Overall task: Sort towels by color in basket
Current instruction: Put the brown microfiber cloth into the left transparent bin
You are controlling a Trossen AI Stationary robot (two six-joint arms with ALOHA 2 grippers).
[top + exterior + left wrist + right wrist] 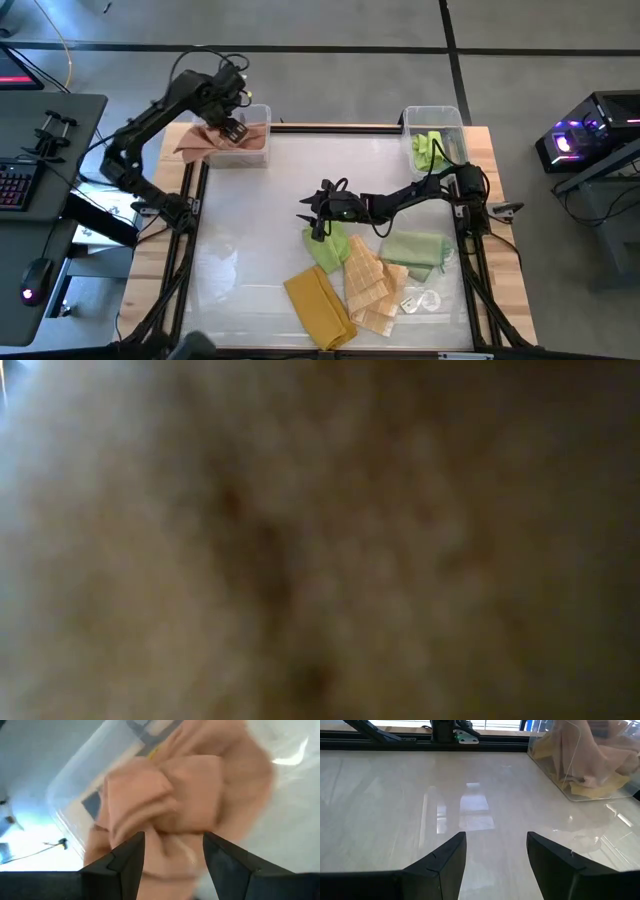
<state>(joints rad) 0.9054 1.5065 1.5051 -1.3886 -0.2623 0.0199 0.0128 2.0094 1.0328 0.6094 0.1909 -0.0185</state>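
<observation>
My left gripper (233, 128) is open over the clear bin (262, 112) at the table's far left corner. A salmon pink towel (205, 140) lies bunched in that bin and spills over its left rim; it fills the left wrist view (175, 795). My right gripper (318, 218) is open and empty at mid-table, pointing toward the table's left, just beyond a light green towel (328, 250). A mustard towel (318, 305), a pale orange checked towel (368, 285) and a sage green towel (415, 248) lie flat on the table. My left gripper's open fingers (131, 857) point down from above and stand on either side of a bunched fold of the salmon pink towel (172, 840). I cannot tell whether they touch it. The towel rests in the bin.
A second clear bin (447, 118) at the far right corner holds a light green towel (428, 150). A crumpled clear wrapper (422, 300) lies near the front right. The low view is blocked by blurred brownish cloth (320, 540). Bare tabletop (240, 230) lies at the left.
</observation>
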